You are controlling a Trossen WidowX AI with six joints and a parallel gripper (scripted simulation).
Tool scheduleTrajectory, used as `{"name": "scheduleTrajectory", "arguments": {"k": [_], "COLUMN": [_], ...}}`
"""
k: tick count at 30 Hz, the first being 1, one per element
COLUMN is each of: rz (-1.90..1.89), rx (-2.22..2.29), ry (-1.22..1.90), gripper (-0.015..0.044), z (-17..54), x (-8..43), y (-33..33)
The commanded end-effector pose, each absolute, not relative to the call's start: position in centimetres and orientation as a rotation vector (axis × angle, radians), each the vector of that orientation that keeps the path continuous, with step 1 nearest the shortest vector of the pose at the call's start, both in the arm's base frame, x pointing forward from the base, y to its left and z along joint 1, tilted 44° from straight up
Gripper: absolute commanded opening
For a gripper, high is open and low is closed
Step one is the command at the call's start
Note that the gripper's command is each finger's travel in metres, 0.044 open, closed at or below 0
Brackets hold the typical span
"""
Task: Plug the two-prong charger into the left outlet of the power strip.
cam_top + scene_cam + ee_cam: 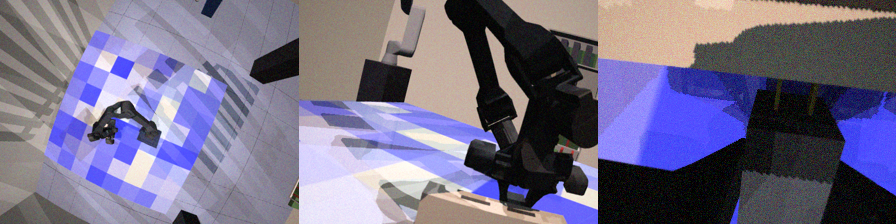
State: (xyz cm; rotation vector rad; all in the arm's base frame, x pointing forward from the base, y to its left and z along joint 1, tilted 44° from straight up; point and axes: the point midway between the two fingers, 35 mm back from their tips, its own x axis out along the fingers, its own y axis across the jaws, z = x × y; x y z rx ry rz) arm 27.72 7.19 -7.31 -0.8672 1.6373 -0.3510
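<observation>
The charger (790,157) (515,196) is a dark block with two thin brass prongs (777,95) on its end face. My gripper (781,152) (517,202) is shut on the charger, one finger on each side. The beige power strip (467,209) (643,30) stands at the bottom of the exterior view, with dark slots in its top face. My fingertips are at its rear upper edge in that view. In the wrist view, the far ends of the prongs meet the strip's shaded edge and are hidden there. Whether they are inside an outlet cannot be told. The top view hides the charger under the arm.
The arm (127,108) (486,54) arches over the blue and white chequered surface (141,173) from its dark base (151,140). A black pedestal (383,81) with a grey arm stands behind, and shelves (586,70) stand at the back right.
</observation>
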Motion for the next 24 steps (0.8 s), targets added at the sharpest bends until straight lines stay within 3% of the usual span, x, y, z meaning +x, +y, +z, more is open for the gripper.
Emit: {"name": "scheduleTrajectory", "arguments": {"k": [1, 24], "rz": [-0.348, -0.348], "rx": [-0.875, -0.875], "ry": [1.636, 1.636], "gripper": [0.0000, 0.0000], "z": [-7.26, -7.36], "x": [27.82, 28.15], "y": [7.20, 7.28]}}
